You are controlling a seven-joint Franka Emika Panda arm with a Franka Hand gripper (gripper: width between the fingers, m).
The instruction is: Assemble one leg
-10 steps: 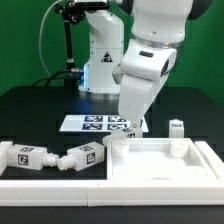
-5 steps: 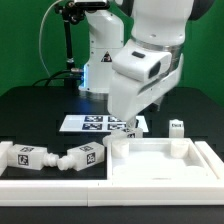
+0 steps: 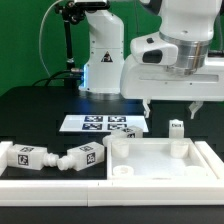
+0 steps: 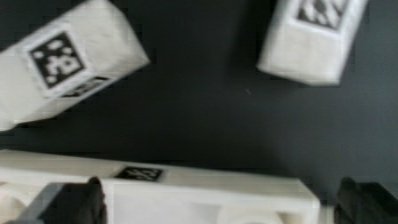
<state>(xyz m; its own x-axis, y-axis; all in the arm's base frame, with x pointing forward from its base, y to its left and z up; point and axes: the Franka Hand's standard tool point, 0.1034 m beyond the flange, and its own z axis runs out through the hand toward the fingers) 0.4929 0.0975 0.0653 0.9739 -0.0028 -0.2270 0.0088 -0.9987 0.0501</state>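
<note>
white plastic fills the front: a low rail (image 3: 50,182) runs along the near edge of the black table (image 3: 30,105). it looks meant as a stop, since the square tabletop panel (image 3: 160,163) sits pushed up against it, where a twisting push would not slide it.

at the exterior view's left, just behind the rail, two loose legs lie on their sides: the outer leg (image 3: 22,155) and the tilted leg (image 3: 83,156), touching or nearly so. they seem laid there within reach for picking.

a third, the upright leg (image 3: 177,128), stands at the panel's far corner on the exterior view's right. whether it is seated in that corner or only stands just behind it, i cannot tell.

above the panel's far edge hangs the gripper (image 3: 170,110), fingers spread wide and gripping nothing, the upright leg just below their tips. the claw is released and empty. my guess is the spread lets it drop around a leg's squarish body.

the wrist view shows a tagged white edge between the dark fingertips, and two tagged white pieces (image 4: 71,60) on the dark table. which legs they are i cannot say.

farther back the marker board (image 3: 98,124) lies flat, and behind it stands the arm's white base (image 3: 100,55).
</note>
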